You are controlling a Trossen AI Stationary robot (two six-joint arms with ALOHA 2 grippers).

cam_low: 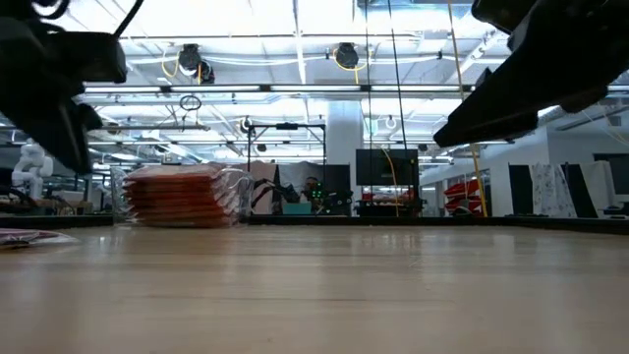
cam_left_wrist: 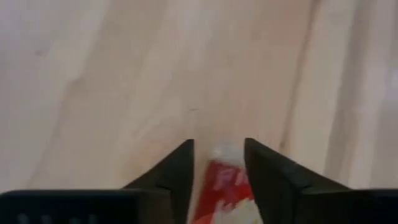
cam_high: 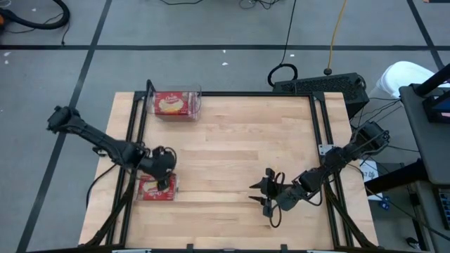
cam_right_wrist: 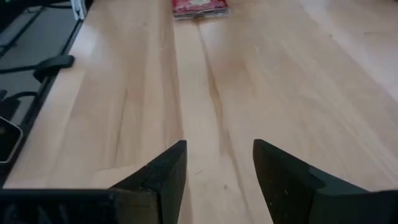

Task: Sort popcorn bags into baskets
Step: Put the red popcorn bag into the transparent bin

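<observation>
Left gripper sits low over a lone popcorn bag at the table's near-left edge, fingers part-open astride it w/o a firm hold. Clear basket, far-left, is already stacked w/ packets. Risk: a shallow pinch could slip off the flat bag; right gripper waits open, empty.
</observation>
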